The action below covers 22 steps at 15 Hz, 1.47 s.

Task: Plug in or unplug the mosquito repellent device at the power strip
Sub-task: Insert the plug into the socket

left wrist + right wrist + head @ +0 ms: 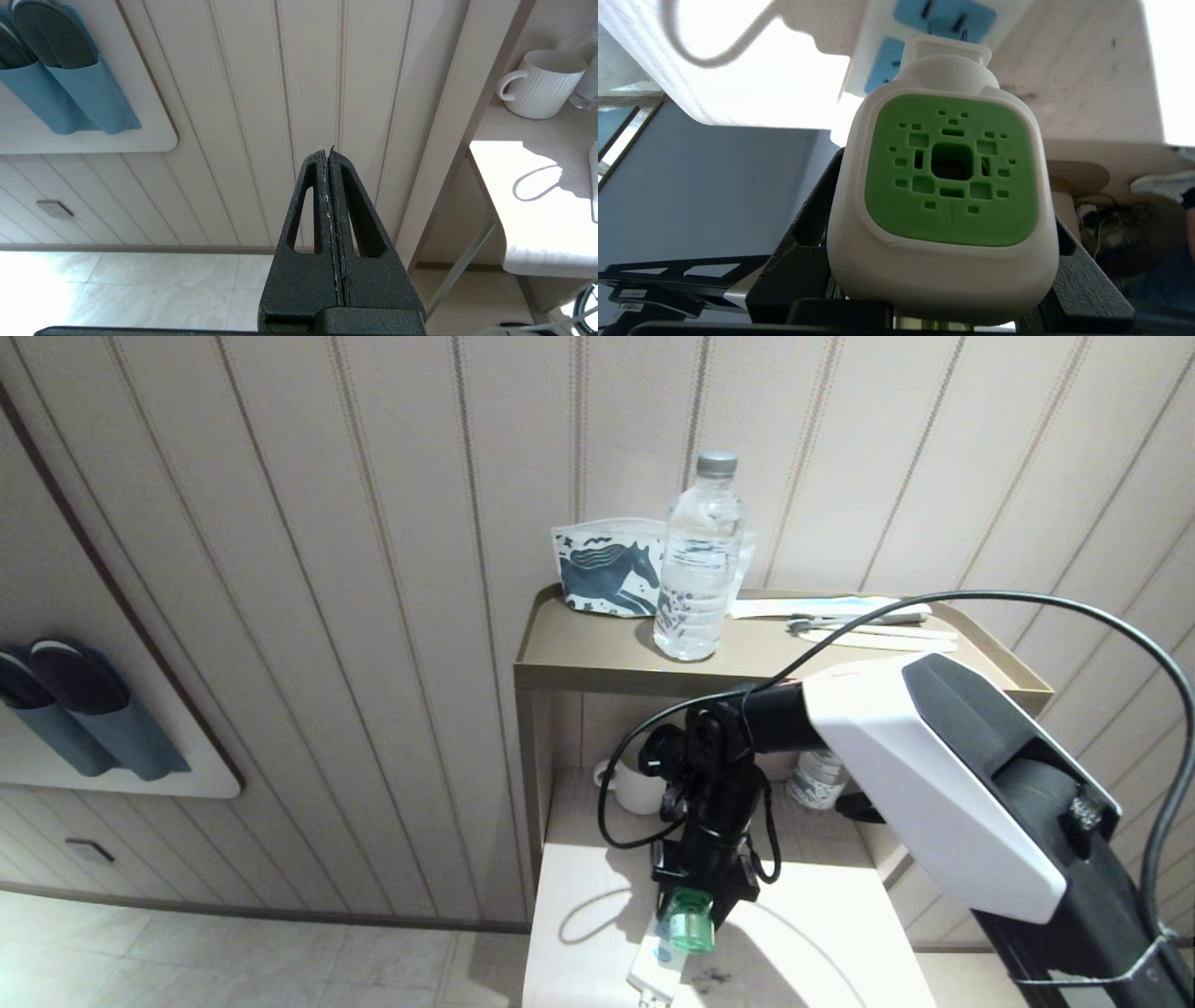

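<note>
Green-topped repellent device [943, 186] pinched in the right gripper [695, 907], its prongs just above the power strip [653, 966]; left gripper [329, 156] pressed together, well apart.

The strip [656, 963] runs off the head view's bottom edge, its upper end hidden under the device [689, 920]. In the right wrist view the device covers the right pincer [943, 261] fingers' inner faces, and whether its prongs touch the sockets cannot be told

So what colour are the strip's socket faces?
Pale blue socket faces on the white strip; right wrist view.
</note>
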### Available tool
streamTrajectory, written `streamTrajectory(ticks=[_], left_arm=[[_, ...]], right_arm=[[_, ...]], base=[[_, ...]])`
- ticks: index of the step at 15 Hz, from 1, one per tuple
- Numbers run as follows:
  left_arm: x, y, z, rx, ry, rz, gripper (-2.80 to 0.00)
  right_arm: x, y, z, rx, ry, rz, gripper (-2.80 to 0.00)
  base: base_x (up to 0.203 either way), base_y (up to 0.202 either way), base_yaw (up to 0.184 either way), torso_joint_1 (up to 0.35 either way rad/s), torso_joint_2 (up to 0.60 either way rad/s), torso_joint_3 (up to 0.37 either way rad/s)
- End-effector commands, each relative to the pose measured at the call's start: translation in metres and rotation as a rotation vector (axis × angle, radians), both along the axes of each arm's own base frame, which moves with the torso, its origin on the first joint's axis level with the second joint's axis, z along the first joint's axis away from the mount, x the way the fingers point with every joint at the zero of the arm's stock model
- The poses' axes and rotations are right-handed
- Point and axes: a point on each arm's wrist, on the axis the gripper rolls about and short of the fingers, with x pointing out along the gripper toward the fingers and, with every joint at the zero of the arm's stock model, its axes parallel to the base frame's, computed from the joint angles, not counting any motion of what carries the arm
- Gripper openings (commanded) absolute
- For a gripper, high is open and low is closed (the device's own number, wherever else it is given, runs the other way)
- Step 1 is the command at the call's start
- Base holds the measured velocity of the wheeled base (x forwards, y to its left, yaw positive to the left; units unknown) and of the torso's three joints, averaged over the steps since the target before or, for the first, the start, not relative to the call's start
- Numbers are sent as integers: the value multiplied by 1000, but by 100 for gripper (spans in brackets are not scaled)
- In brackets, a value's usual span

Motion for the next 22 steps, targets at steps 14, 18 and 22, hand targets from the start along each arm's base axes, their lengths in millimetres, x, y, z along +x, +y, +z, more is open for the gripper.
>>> streamTrajectory(ticks=[14,18,22], left_arm=[[0,0,0,0,-1,1,-280],[0,0,0,0,-1,0,-280],[0,0,0,0,-1,1,-280]], right_arm=[[-5,-2,-4,-31,50,-20,-280],[-9,-2,-4,-35,57,-15,-280],[-16,-3,-6,-62,44,-4,-280]], base=[[0,0,0,0,0,0],[0,0,0,0,0,0],[0,0,0,0,0,0]])
